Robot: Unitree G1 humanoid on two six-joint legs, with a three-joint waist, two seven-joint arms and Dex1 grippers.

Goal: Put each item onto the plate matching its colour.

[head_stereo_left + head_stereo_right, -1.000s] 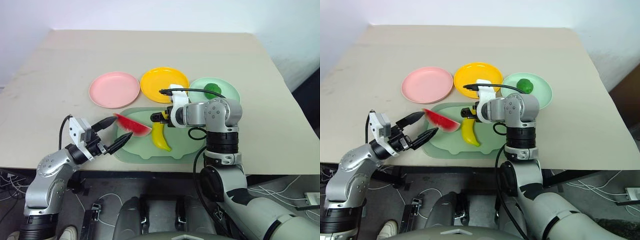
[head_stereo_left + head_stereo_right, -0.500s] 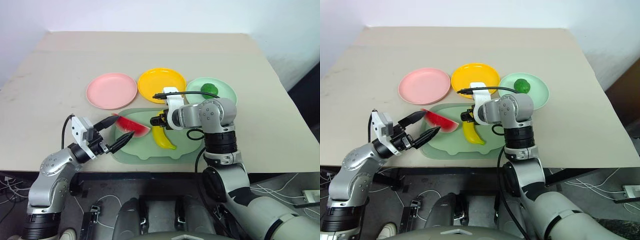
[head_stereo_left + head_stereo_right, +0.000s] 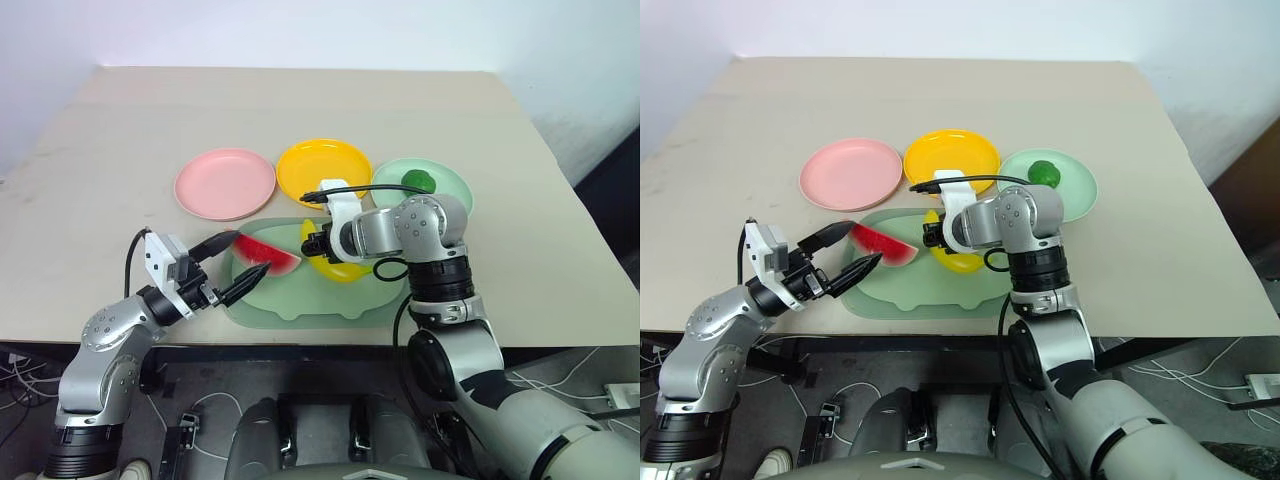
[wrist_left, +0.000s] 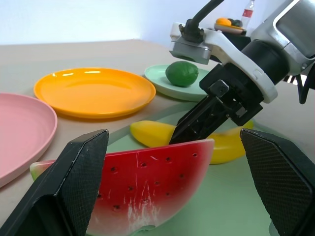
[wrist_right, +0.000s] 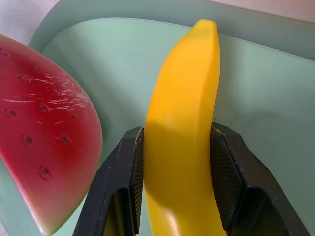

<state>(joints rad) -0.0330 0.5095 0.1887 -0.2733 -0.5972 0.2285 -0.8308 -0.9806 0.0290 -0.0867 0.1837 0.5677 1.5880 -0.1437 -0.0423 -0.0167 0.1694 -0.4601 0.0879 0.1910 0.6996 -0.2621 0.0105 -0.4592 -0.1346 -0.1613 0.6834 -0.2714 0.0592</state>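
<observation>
1. R gripper (image 5: 177, 162) is clamped on the banana (image 5: 184, 128): both black pads press its sides, and the fruit runs lengthwise out past the fingertips.
2. In the head view the banana sits over the pale green tray (image 3: 300, 305), right of the watermelon wedge (image 3: 268, 254); can't tell whether it's lifted off the tray or touching it.
3. L gripper (image 3: 232, 265) has its jaws spread wide and grips nothing. It's at the tray's left edge, pointing toward the wedge.
4. From the L wrist cam the wedge (image 4: 147, 182) lies between the two spread fingers (image 4: 74, 187), red face toward the cam, rind end to one side. No contact visible.
5. Wedge rests on the tray, just beside the banana, apart from it.
6. Green fruit (image 3: 417, 181) is on the mint plate (image 3: 455, 185), right end of the plate row.
7. Yellow plate (image 3: 322, 170) is in the middle and holds nothing; it sits just behind the tray and the R gripper.
8. Pink plate (image 3: 224, 183) is at the left end, also bare, behind and slightly left of the wedge.
9. All plates and the tray stand on the beige table (image 3: 300, 100).
</observation>
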